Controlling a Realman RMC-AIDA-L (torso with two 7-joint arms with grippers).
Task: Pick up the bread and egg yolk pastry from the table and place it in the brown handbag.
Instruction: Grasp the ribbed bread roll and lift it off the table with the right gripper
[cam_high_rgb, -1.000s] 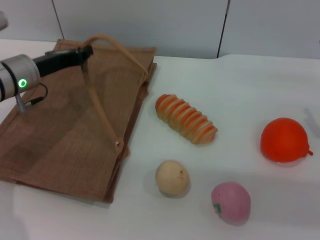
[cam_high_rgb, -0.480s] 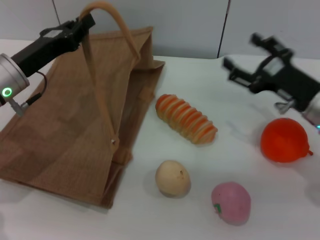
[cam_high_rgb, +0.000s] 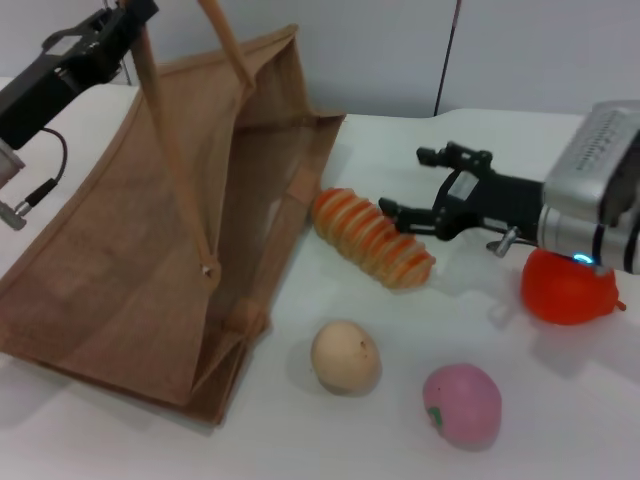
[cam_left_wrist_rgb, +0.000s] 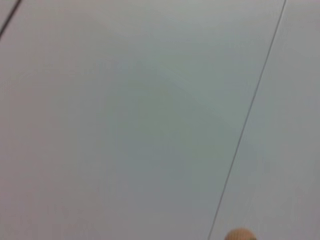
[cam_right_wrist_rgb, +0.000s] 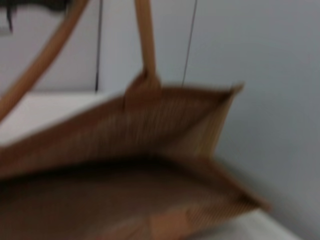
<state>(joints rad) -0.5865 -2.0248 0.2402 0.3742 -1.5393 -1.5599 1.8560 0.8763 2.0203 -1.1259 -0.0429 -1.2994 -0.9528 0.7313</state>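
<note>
Since a second ago my left gripper (cam_high_rgb: 135, 10) has hauled the handle (cam_high_rgb: 170, 150) of the brown handbag (cam_high_rgb: 120, 270) up off the tabletop (cam_high_rgb: 300, 430): bag was lying flat, now the near wall is tented and the mouth gapes toward the food. Left jaws are clamped on that handle at the top edge of the head view. Right gripper (cam_high_rgb: 425, 185) wasn't in view a second ago, showed up high over the far side half a second ago, and has now dropped in low beside the bread (cam_high_rgb: 372, 238). Means the bag is ready to load and I'm on the approach for the first pick; nothing is in the bag yet as far as I can see. Right jaws are spread wide and empty, tips just beside the far right end of the bread, not yet straddling it; I judge it needs a bit more travel toward the loaf before closing. The bread lies diagonally on the tabletop just beside the open bag mouth. The egg yolk pastry (cam_high_rgb: 345, 356) sits nearer me, near the bag's front corner, well apart from the right gripper. Right wrist view looks straight into the open bag (cam_right_wrist_rgb: 150, 165); left wrist view shows only blank wall. Risk: the bag may sag shut if the handle slackens.
</note>
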